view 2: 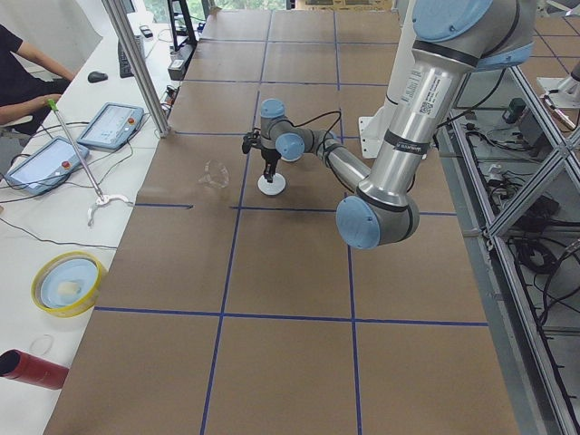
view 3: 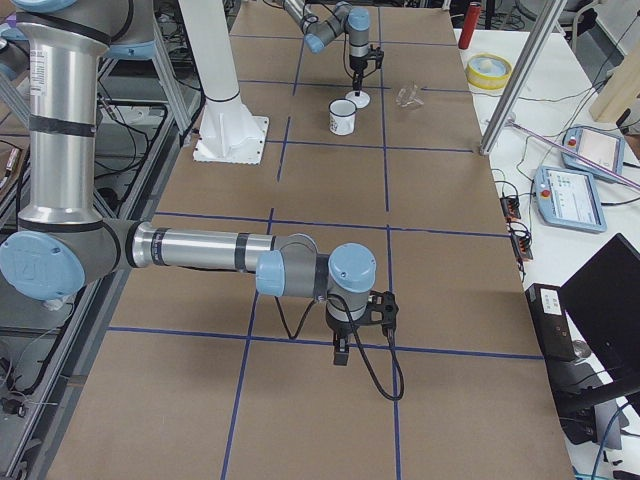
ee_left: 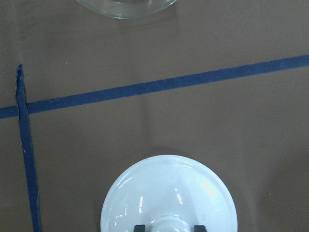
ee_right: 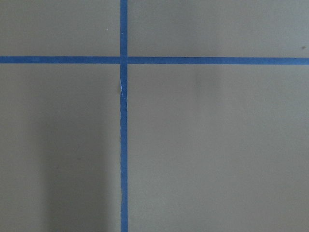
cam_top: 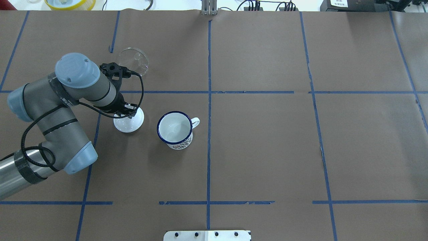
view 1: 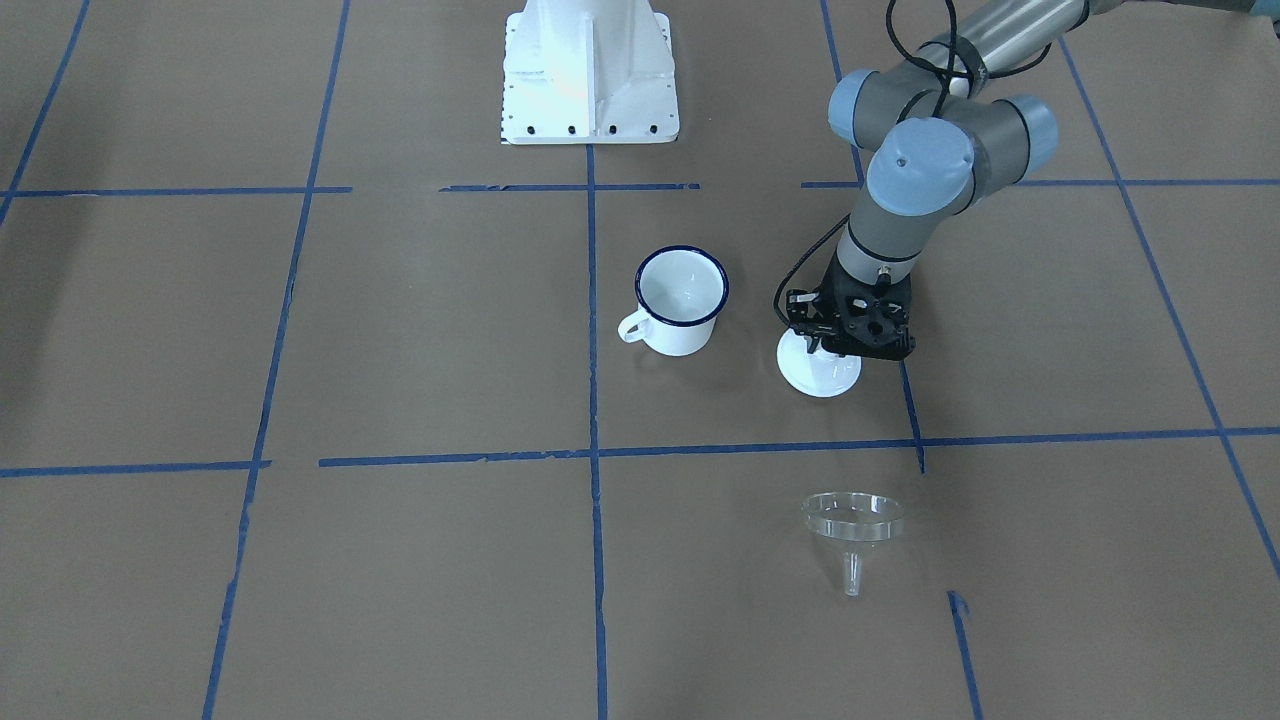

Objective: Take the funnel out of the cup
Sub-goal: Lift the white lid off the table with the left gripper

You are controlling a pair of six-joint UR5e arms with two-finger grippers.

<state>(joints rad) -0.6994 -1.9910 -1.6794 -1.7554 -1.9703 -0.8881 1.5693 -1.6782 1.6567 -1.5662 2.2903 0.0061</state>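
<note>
Funnel (view 1: 852, 532) lies apart from left fingers (ee_left: 140, 227), beyond lid (ee_left: 169, 193)

overhead and front views opposite over the cup (cam_top: 175, 130), side views lengthwise, wrist cameras close, downward

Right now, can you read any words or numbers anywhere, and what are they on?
Nothing reads clearly.
Sticker on the left arm: print too small to read.
Dark pattern low on the cup: too small to tell if it is words.
White label on a dark box: blurred.
</note>
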